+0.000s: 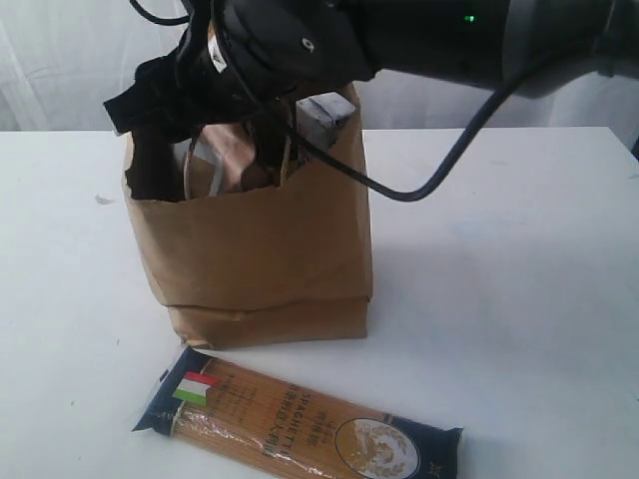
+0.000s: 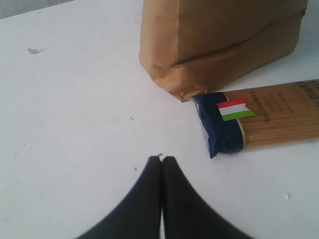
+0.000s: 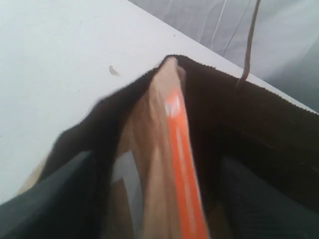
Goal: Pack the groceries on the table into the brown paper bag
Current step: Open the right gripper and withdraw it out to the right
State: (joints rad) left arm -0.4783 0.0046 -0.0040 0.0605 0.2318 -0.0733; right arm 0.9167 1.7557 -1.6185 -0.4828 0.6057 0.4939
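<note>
The brown paper bag (image 1: pixel 260 249) stands upright mid-table (image 1: pixel 519 249). My right arm reaches across from the right, and its gripper (image 1: pixel 165 160) dips into the bag's mouth. In the right wrist view the gripper (image 3: pixel 157 199) is open, and a brown pouch (image 3: pixel 154 149) with an orange stripe stands edge-on between the spread fingers (image 3: pixel 50 199). A small white-purple carton (image 1: pixel 324 115) pokes up at the bag's rim. The long spaghetti packet (image 1: pixel 300 424) lies flat in front of the bag. My left gripper (image 2: pixel 162 159) is shut and empty, low over the table near the packet's blue end (image 2: pixel 219 129).
The bag's folded base (image 2: pixel 219 74) sits just beyond the packet's end. A black cable (image 1: pixel 419 190) hangs from the right arm beside the bag. A small scrap (image 1: pixel 105 200) lies on the table to the left. A white curtain hangs behind.
</note>
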